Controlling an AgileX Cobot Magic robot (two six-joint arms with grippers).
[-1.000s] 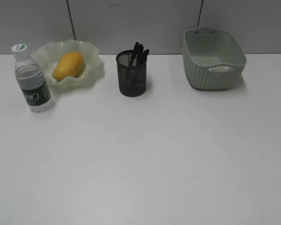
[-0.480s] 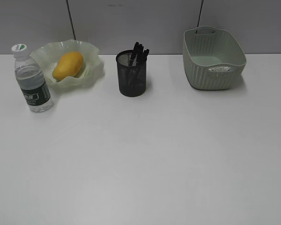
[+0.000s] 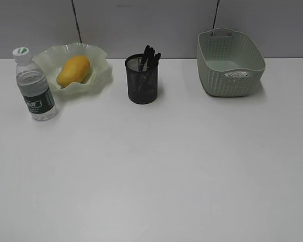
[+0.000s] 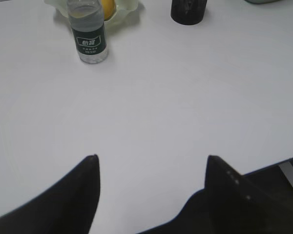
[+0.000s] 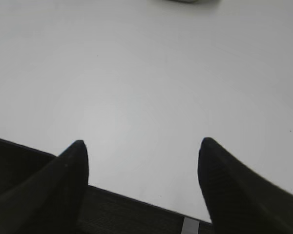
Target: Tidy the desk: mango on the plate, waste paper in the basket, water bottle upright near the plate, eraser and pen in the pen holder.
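The mango lies in the plate at the far left of the bench, with the water bottle upright just beside it. Pens stand in the pen holder; waste paper sits in the basket, far right. The left gripper and right gripper hang released and empty over the near edge.

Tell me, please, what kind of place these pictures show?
Most likely an office-style desk set up for a tidying test: a plain white desk against grey partition panels, with a black mesh pen holder holding pens and a water bottle standing beside a plate.
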